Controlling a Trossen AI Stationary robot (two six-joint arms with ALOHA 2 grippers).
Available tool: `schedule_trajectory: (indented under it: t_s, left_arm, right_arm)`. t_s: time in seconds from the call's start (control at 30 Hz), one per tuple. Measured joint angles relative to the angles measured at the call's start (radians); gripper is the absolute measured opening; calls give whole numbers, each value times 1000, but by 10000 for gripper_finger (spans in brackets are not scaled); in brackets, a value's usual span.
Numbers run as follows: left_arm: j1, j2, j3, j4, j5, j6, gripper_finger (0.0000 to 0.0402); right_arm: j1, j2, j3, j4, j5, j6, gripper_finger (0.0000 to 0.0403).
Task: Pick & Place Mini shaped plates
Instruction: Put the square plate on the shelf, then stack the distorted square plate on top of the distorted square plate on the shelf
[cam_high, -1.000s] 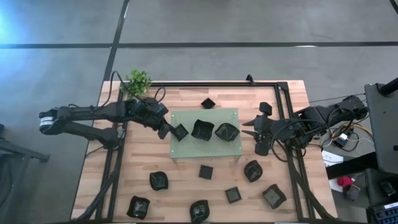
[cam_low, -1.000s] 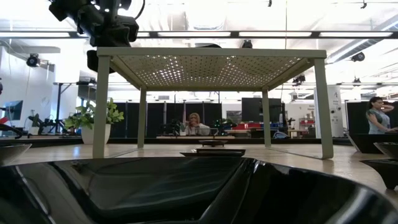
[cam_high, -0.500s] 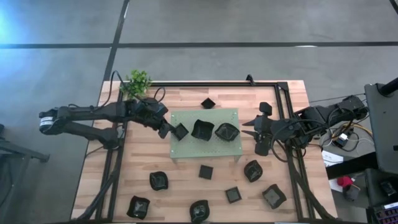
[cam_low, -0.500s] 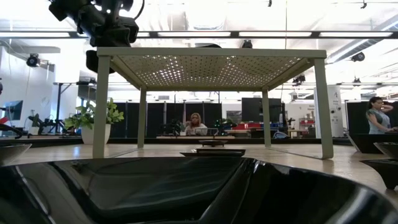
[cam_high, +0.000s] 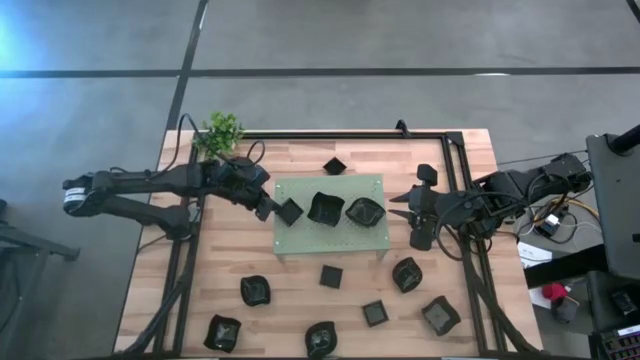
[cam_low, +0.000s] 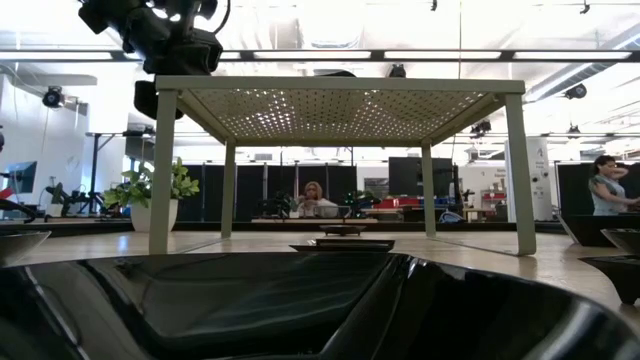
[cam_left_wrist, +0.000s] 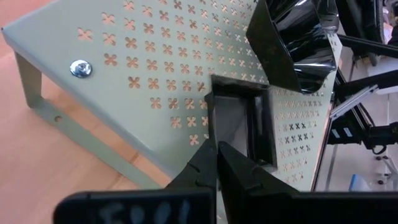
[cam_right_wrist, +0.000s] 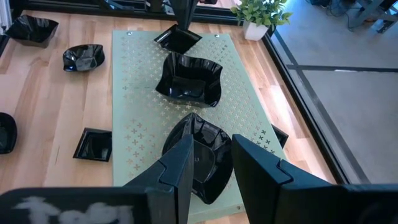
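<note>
Mini square plate (cam_left_wrist: 239, 118) sits at the green perforated stand's (cam_high: 330, 240) edge, its rim pinched in the left end effector (cam_left_wrist: 216, 163); release appears due next.

Left gripper (cam_high: 268, 208) reaches inward, jaws nearly closed — right gripper (cam_high: 402, 213) waits opposite, jaws parted.

No legible text or labels anywhere.
</note>
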Motion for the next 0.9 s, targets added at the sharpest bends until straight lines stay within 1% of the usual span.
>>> schedule_trajectory:
  t_s: [0.3, 0.43, 0.6, 0.7, 0.77, 0.9]
  left_arm:
    - [4, -1, 0, 0, -15, -1, 57]
    - [13, -12, 12, 0, -17, 8, 62]
    - [12, -25, 57, 0, -16, 49, 62]
    - [12, -30, 96, 1, -16, 101, 62]
    - [12, -32, 123, 1, -23, 162, 62]
    - [4, -43, 155, 6, -114, 286, 62]
  right_arm:
    - [0, 0, 0, 0, 0, 0, 105]
    - [0, 0, 0, 0, 0, 0, 105]
    - [0, 0, 0, 0, 0, 0, 105]
    - [0, 0, 0, 0, 0, 0, 105]
    - [0, 0, 0, 0, 0, 0, 105]
    - [0, 0, 0, 0, 0, 0, 105]
